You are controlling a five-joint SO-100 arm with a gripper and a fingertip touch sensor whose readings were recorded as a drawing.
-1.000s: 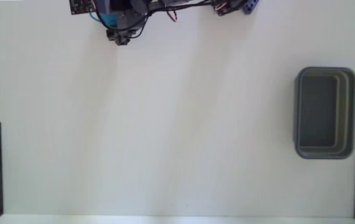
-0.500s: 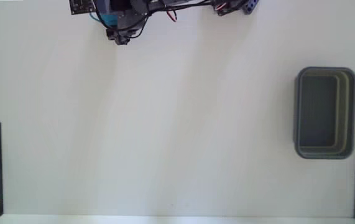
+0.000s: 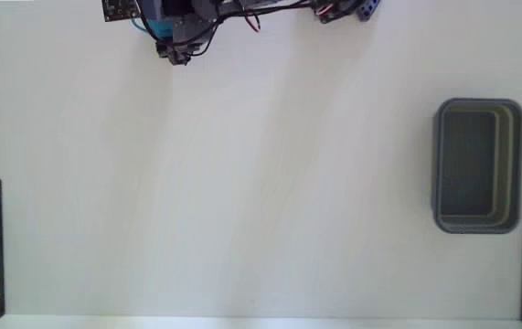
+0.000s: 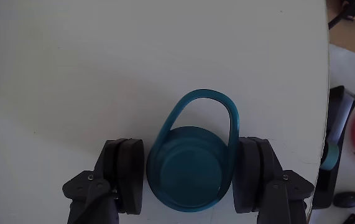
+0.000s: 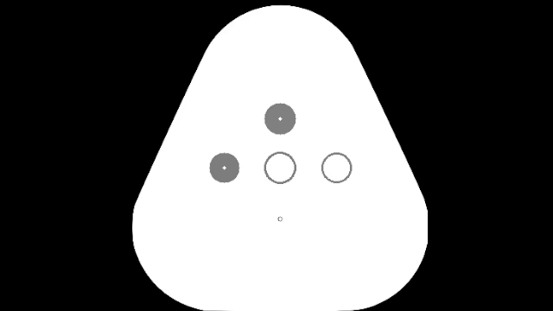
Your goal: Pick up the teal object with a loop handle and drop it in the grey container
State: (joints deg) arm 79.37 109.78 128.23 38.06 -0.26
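**Slip risk at the table's far edge**

In the wrist view the small teal plastic cup with thin loop handle (image 4: pixel 188 177) is pinched between the gripper (image 4: pixel 188 179) pads, approx. mid-body. In the fixed view the dark grey rectangular plastic tub (image 3: pixel 478 165) is seen well apart, at right. A smooth round wall could be squeezed out during a long swing; the loop could be caught on the rim.

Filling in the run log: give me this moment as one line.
gripper: closed around teal object | object: at table's far edge, lift unclear | grey container: empty | phase: grasp
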